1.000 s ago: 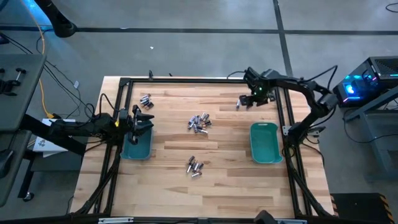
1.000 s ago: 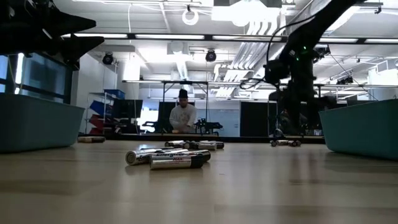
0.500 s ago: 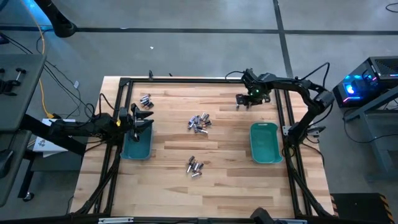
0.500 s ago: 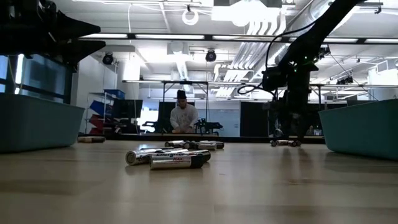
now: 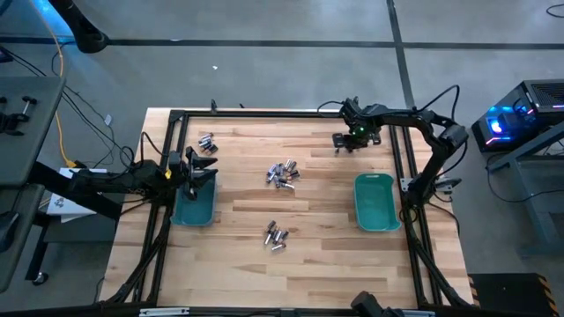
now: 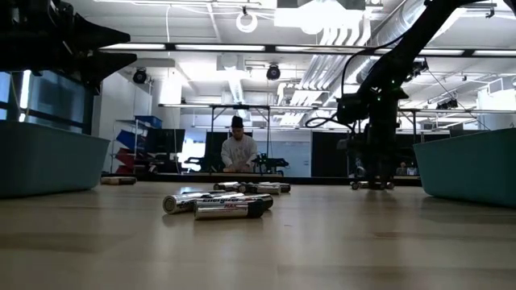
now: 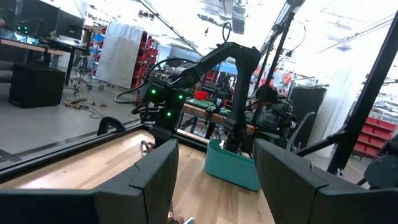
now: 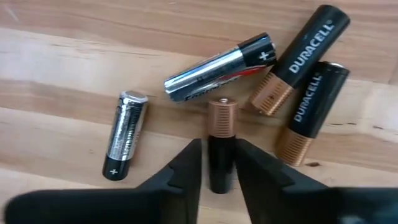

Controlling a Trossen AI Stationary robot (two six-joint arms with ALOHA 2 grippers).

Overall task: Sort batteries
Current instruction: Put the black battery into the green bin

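In the right wrist view, two dark batteries with copper-brown ends carry the brand DURACELL in light capitals along their black bodies: one battery at the upper right of the frame, the other battery just below it at the right. A silvery battery at upper centre shows a plus sign at its dark end; its red lettering cannot be read. A grey battery at left shows a plus sign near its lower end. Print on the batteries in the low view cannot be read.
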